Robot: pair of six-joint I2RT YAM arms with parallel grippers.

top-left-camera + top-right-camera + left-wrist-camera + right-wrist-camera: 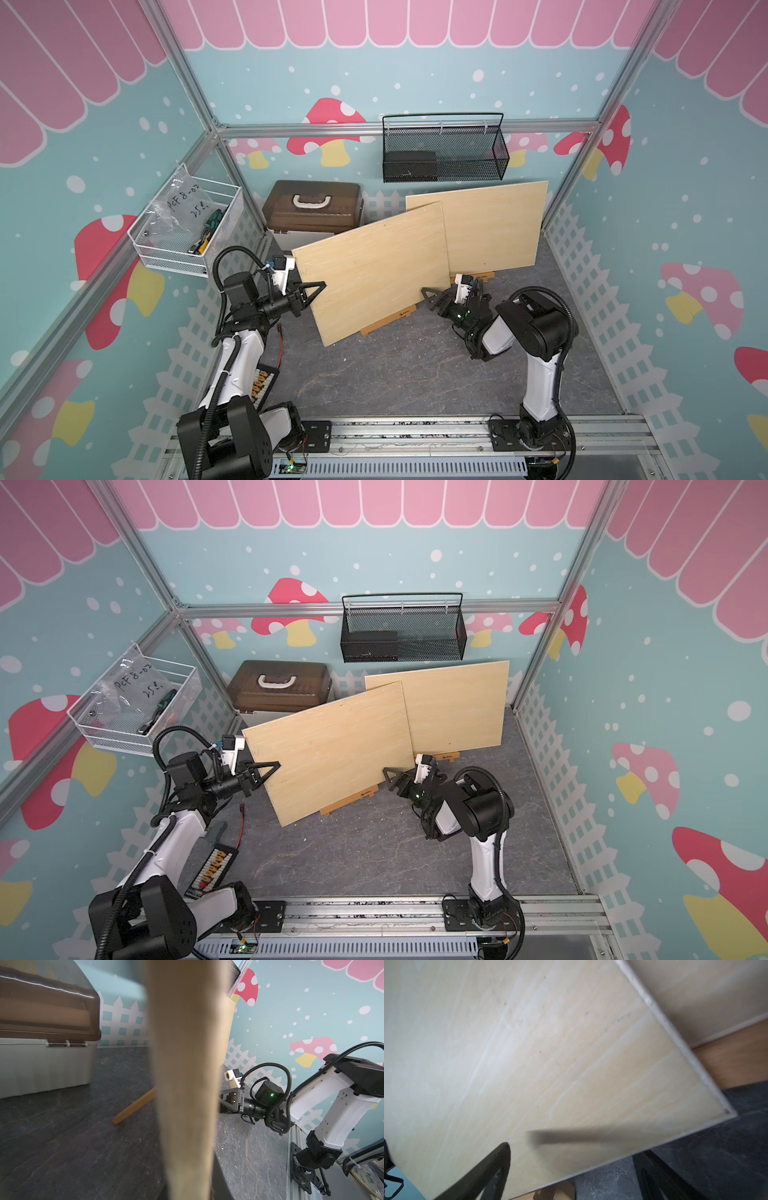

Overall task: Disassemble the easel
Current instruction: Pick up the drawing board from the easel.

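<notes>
The near wooden board [374,270] [328,750] stands tilted over a small wooden easel, whose ledge [388,320] pokes out under its lower edge. My left gripper [322,286] [276,766] is shut on the board's left edge. In the left wrist view the board [187,1084] is seen edge-on and hides the jaws. My right gripper [426,293] [577,1167] is open at the board's lower right corner: one finger [500,1163] lies over the board's face [550,1053], the other [652,1176] past its edge. A second board [490,224] leans on another easel [484,275] behind.
A brown-lidded storage box [313,212] sits at the back left, close behind the near board. A black mesh basket [444,149] hangs on the back wall and a white wire basket [187,224] on the left frame. A connector strip [212,866] lies by the left arm.
</notes>
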